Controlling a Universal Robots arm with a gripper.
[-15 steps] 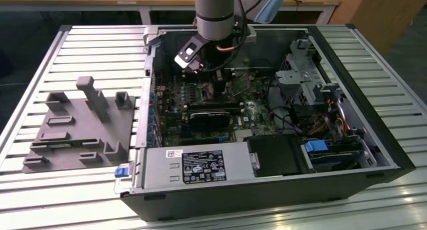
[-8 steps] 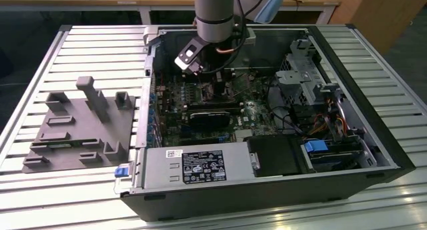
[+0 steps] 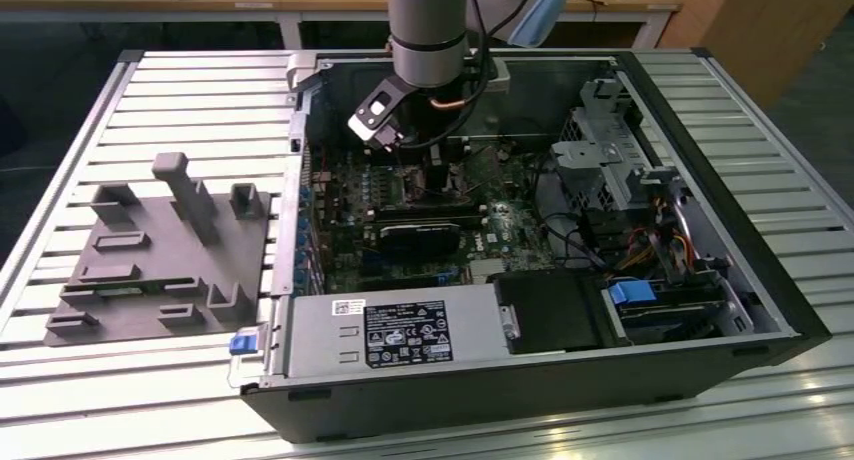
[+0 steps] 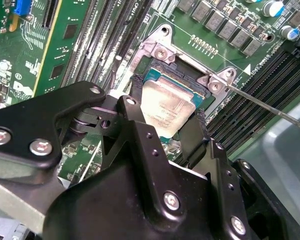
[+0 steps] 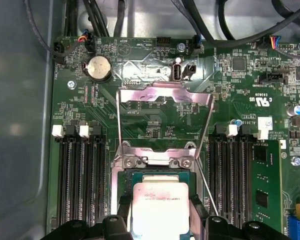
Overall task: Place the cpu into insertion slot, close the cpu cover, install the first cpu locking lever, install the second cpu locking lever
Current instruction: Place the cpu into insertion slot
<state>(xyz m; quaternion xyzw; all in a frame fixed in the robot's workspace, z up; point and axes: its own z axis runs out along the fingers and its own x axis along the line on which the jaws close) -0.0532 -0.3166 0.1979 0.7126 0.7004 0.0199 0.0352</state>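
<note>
The cpu (image 5: pixel 160 207) (image 4: pixel 167 107), a square chip with a dull silvery top, lies level in the black-framed insertion slot (image 5: pixel 160 174) (image 4: pixel 186 76). My gripper (image 5: pixel 161 217) (image 4: pixel 166 114) is shut on it, with black fingers (image 4: pixel 135 125) pressed against two opposite edges. The cpu cover (image 5: pixel 165 93), a thin grey metal frame, stands swung open beyond the slot. A thin wire locking lever (image 5: pixel 208 187) (image 4: pixel 270 107) stands raised beside the slot, and a second one (image 5: pixel 119 130) runs along the cover's other side. In the exterior view my gripper (image 3: pixel 430 175) is low over the motherboard inside the open computer case.
Long black memory slots (image 5: pixel 75 185) (image 5: pixel 230 175) flank the socket on both sides. A black card (image 3: pixel 427 225), the power supply (image 3: pixel 387 330), drive bays and cables (image 3: pixel 627 170) crowd the case. A grey parts fixture (image 3: pixel 160 250) sits on the slatted table at the exterior view's left.
</note>
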